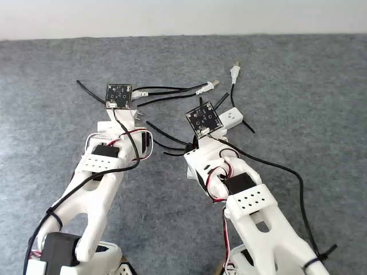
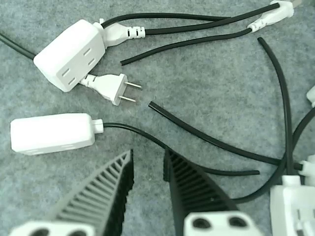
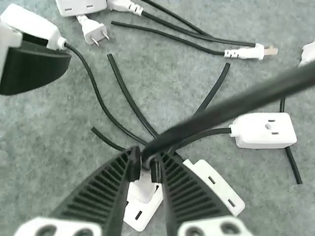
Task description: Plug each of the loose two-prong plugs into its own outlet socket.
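Observation:
My left gripper (image 2: 147, 158) is open just above the grey carpet, nothing between its fingers. Ahead of it lies a white outlet block (image 2: 51, 132) on a black cord. Beyond that a loose white two-prong plug (image 2: 110, 87) rests against a second outlet block (image 2: 69, 46), which has a plug (image 2: 118, 34) seated in one end. My right gripper (image 3: 146, 160) is shut on a black cord, directly over a white outlet block (image 3: 142, 199). Another single outlet (image 3: 263, 130) lies beside it, and a loose plug (image 3: 246, 51) farther off.
Several black cord ends cross the carpet between the arms (image 1: 166, 137). Two loose plugs (image 1: 234, 71) (image 1: 209, 87) lie at the back. A white outlet (image 1: 231, 118) sits by the right arm's wrist. A thick black cable (image 3: 246, 98) crosses the right wrist view.

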You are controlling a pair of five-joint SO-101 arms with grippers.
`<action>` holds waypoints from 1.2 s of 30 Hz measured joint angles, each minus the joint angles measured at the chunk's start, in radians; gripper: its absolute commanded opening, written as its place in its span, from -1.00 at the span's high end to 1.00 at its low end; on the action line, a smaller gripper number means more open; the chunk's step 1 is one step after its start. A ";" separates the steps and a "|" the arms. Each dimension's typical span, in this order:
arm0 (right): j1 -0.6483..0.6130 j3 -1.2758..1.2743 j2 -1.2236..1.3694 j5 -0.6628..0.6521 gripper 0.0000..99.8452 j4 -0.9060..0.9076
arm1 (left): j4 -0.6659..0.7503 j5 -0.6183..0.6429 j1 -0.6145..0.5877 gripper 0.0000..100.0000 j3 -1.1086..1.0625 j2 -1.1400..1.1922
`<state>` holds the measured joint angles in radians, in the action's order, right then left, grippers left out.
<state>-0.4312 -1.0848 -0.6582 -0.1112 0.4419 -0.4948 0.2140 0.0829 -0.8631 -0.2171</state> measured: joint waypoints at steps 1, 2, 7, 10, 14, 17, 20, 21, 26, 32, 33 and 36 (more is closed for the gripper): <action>0.000 0.000 0.000 0.002 0.98 -0.002 | 0.000 0.000 0.000 0.81 0.000 0.000; 0.000 0.000 0.000 0.009 0.98 -0.003 | 0.000 0.000 0.000 0.81 0.000 0.000; 0.025 0.000 0.000 0.020 0.98 -0.021 | 0.000 0.000 0.000 0.81 0.000 0.000; 0.052 0.000 0.000 0.020 0.98 -0.040 | 0.000 0.000 0.000 0.81 -0.015 0.000; 0.064 0.000 0.000 0.020 0.98 -0.048 | 0.000 0.000 0.000 0.81 -0.015 0.000; 0.064 0.000 0.000 0.020 0.98 -0.048 | 0.000 0.000 0.000 0.81 -0.015 0.000; 0.064 0.000 0.000 0.020 0.98 -0.048 | 0.000 0.000 0.000 0.81 -0.015 0.000; 0.064 0.000 0.000 0.020 0.98 -0.048 | 0.000 0.000 0.000 0.81 -0.015 0.000; 0.063 0.000 0.000 0.020 0.98 -0.048 | 0.000 0.000 0.000 0.81 -0.015 0.000; 0.063 0.000 0.000 0.021 0.98 -0.057 | 0.000 0.000 0.000 0.81 -0.015 0.000; 0.063 0.000 0.000 0.021 0.98 -0.057 | 0.000 0.000 0.000 0.81 -0.015 0.000; 0.063 0.000 0.000 0.021 0.98 -0.074 | 0.000 0.000 0.000 0.81 -0.015 0.000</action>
<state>-0.3682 -1.0848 -0.6582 -0.0898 0.3682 -0.4948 0.2140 0.0829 -0.8784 -0.2171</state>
